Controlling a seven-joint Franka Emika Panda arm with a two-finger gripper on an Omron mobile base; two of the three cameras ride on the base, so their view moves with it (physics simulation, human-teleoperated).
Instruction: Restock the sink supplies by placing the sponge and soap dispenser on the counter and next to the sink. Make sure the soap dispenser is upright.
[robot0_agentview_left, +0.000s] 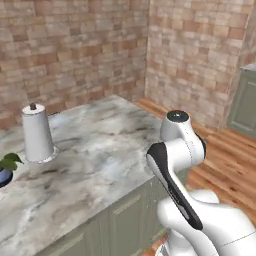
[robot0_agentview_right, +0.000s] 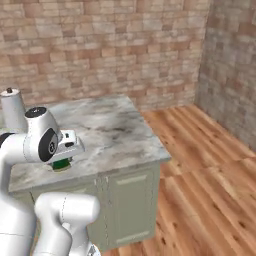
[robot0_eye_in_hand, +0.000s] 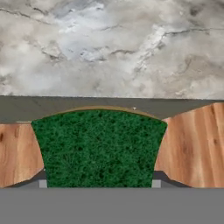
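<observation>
While jaws clamp sponge (robot0_eye_in_hand: 99, 148); island top (robot0_eye_in_hand: 109, 48) holds paper towel roll and plant.

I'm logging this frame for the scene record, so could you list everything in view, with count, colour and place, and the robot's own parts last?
sponge: one, green with a yellowish edge, held in the gripper over the marble top's edge.
marble top: one, grey-white veined, on sage-green cabinet fronts.
paper towel roll: one, white with a dark knob, upright at the left of the marble top.
potted plant: one, green leaves in a dark blue pot, far left edge.
brick walls: reddish-brown, behind the marble top.
wood floor: orange-brown planks, right of the cabinets.
green cabinet: one, by the right wall.
arm: one, white with dark joints.
gripper: one, shut on the sponge.
</observation>
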